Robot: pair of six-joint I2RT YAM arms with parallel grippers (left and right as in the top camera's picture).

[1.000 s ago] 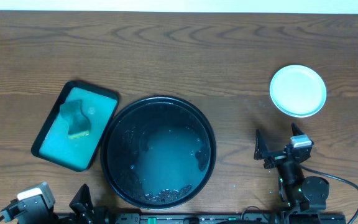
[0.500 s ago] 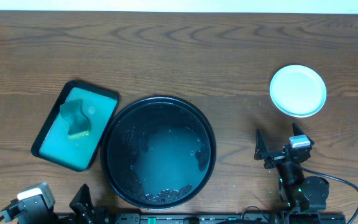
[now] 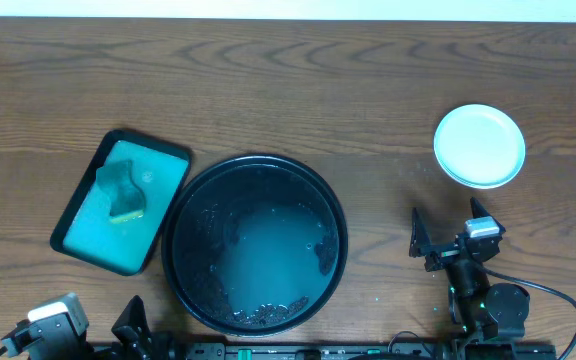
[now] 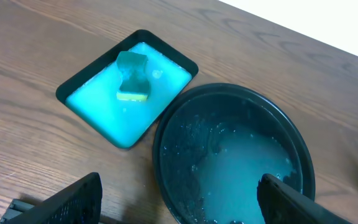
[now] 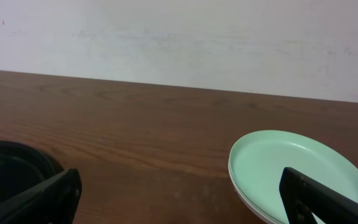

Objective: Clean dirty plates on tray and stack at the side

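Close beside tray [image 3: 256, 160], sponge [image 3: 123, 193] in dish [image 3: 88, 235]

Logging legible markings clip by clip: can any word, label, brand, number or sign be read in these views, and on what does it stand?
No text can be read in any view.
The plates: plain, no print or mark.
The black tray: no marking, only wet residue inside.
The teal tray: no label.
The sponge: no brand visible.
The table: bare wood grain, no sign.
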